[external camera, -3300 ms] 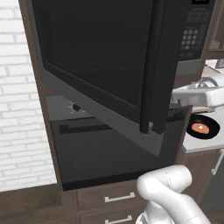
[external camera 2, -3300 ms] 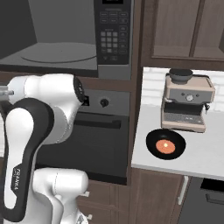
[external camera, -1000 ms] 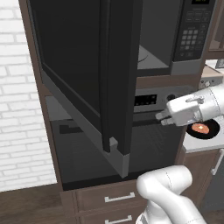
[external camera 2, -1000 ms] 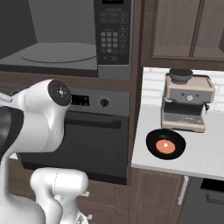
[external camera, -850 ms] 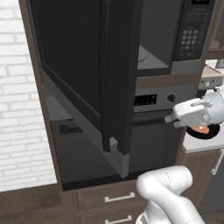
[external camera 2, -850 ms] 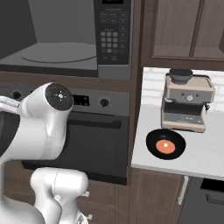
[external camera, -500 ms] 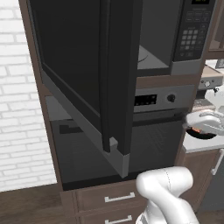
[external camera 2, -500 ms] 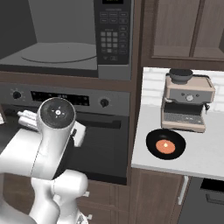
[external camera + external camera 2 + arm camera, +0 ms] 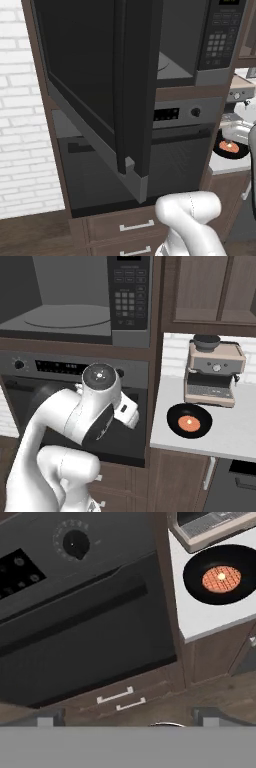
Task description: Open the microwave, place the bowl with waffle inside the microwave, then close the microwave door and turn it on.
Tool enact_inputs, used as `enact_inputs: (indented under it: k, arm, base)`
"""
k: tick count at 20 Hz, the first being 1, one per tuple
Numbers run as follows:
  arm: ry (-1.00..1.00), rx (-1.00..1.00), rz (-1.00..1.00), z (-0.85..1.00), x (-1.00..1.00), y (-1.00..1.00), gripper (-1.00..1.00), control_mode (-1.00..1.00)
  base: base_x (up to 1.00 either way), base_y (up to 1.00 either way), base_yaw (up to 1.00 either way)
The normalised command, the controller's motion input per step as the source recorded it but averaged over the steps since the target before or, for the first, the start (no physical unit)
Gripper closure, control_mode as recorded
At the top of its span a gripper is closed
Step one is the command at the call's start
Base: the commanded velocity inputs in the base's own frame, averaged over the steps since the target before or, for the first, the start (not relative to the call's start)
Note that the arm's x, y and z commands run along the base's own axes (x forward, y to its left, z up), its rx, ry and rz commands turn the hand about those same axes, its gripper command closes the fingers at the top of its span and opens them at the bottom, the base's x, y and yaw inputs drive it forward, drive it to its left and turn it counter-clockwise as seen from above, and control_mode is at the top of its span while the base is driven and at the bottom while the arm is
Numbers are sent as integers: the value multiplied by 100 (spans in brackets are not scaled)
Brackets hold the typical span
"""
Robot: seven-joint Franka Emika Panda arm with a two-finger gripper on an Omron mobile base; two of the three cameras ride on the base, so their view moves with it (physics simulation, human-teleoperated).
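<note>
A: Containers first. What's in the bowl?

B: The bowl with waffle (image 9: pixel 189 421) is black and shallow, with the waffle (image 9: pixel 189 423) flat at its centre, orange-brown with a paler middle. It sits on the white worktop (image 9: pixel 235 432), near the front edge, towards the left end beside the oven column. Espresso machine (image 9: pixel 212 377) stands just behind it, apart from it.

A: Microwave?

B: The microwave (image 9: pixel 75 298) has its cavity exposed, grey turntable inside, nothing on it. The microwave door (image 9: pixel 102 85) is swung out wide towards the camera in the left base view. Keypad (image 9: pixel 128 297) is at the cavity's right.

A: Where's the hand relative to the bowl?

B: The gripper (image 9: pixel 127 722) shows as two dark finger tips at the bottom of the hand view, well apart across the frame, so it is spread wide and holding nothing. The bowl lies at the upper right of that view, well apart from the tips, untouched. The wall oven (image 9: pixel 85 627) with its knob (image 9: pixel 75 543) takes the left, drawers (image 9: pixel 120 698) below.

A: Arm?

B: White arm (image 9: pixel 85 416) in front of the oven in the right base view.
</note>
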Motion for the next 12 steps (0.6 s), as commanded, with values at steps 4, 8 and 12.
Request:
enact_inputs:
  k: [4, 8, 12]
  arm:
    - [20, 0, -13, -24, 87, -100, -100, -100]
    - [15, 5, -12, -39, 76, -100, -100, -100]
    - [8, 10, -10, -49, 58, -100, -100, -100]
  base:
    - [0, 0, 0]
    - [0, 0, 0]
    - [0, 0, 0]
